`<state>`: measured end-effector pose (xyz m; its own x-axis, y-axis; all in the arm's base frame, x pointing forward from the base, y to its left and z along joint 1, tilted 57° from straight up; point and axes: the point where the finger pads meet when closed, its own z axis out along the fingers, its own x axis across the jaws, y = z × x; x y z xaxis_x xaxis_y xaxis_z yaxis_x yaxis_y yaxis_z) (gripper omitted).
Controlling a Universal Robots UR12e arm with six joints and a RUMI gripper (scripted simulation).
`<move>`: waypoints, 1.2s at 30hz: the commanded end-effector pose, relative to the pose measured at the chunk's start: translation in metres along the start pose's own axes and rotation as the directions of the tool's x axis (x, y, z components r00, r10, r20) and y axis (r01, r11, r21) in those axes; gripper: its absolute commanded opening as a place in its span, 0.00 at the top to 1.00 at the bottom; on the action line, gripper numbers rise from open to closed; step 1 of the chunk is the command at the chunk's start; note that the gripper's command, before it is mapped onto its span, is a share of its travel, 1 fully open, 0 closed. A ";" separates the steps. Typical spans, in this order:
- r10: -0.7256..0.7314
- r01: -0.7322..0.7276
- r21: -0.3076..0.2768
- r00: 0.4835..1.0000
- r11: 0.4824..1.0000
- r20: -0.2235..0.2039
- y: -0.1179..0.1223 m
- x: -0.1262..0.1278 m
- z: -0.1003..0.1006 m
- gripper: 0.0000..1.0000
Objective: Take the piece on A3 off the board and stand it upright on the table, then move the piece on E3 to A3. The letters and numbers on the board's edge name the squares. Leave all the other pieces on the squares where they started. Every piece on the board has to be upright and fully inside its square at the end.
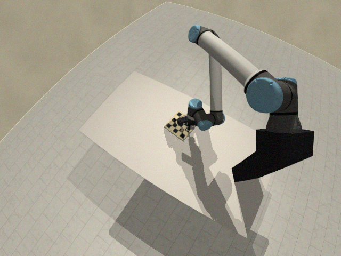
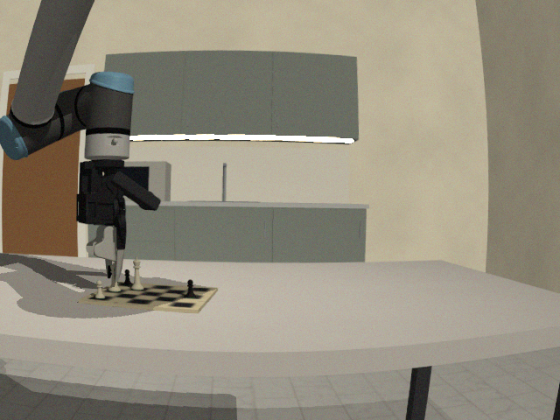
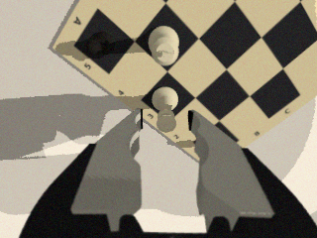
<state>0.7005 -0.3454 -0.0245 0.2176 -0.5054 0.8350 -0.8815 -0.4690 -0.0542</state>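
A pale piece stands upright on A3 (image 3: 164, 99) (image 2: 115, 288), its upper part between the jaws. My gripper (image 3: 164, 111) (image 2: 112, 278) is part-open and low around it; in the wrist view a gap shows between the piece and each fingertip. The near finger hides much of the piece in the exterior view. A black pawn (image 2: 190, 289) (image 1: 173, 119) stands upright on E3. The chessboard (image 3: 106, 81) (image 2: 163, 308) lies flat on the table.
A tall white king (image 3: 163, 42) (image 2: 136, 276) stands on B4, close beside the jaws. A second black pawn (image 2: 127, 277) is at A5 and a white pawn (image 2: 99, 290) at A1. The table (image 1: 123, 110) extends beyond the board, and the robot base (image 1: 283, 145) is at its right.
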 end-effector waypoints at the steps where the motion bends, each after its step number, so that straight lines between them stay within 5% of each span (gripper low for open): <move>1: 0.000 0.000 0.001 1.000 1.000 0.000 0.000 0.000 -0.001 0.75; 9: 0.000 0.000 0.001 1.000 1.000 0.000 0.000 0.000 -0.001 0.75; 10: 0.000 0.000 0.001 1.000 1.000 0.000 0.000 0.000 -0.001 1.00; 36: 0.000 0.000 0.001 1.000 1.000 0.000 0.000 0.000 -0.001 1.00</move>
<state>0.7005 -0.3454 -0.0245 0.2176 -0.5054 0.8350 -0.8815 -0.4690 -0.0542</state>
